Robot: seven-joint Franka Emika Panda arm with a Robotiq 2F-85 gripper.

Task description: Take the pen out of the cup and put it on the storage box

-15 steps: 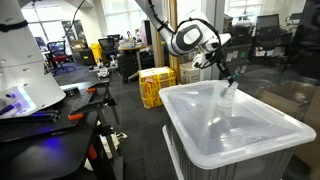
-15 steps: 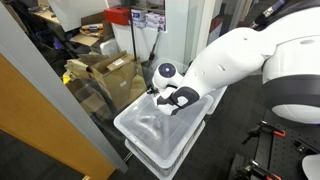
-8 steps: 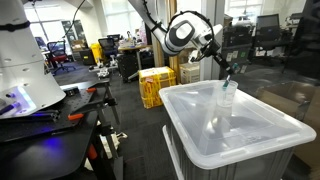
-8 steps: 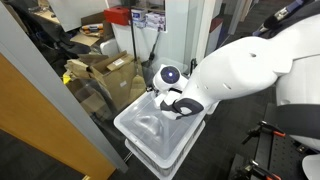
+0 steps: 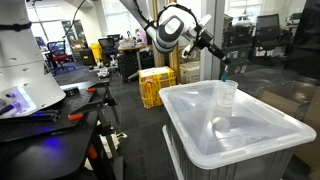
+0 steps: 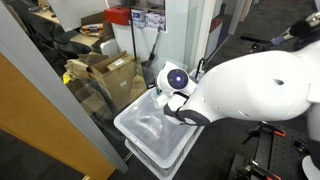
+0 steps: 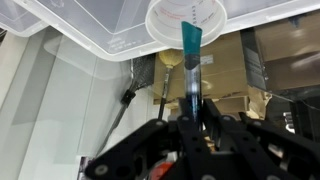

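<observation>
That black two-finger gripper (image 7: 195,127) is pinching the thin teal pen (image 7: 190,60) by its top end, upright just over the clear plastic cup (image 5: 227,101). I'd guess that's so it comes out straight without toppling the cup, which stands on the lid of the whitish translucent storage box (image 5: 186,116).

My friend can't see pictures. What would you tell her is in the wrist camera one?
The pincer grips a teal pen, whose far end points into the round open mouth of a clear cup. The cup stands on the whitish lid of the storage box.
</observation>
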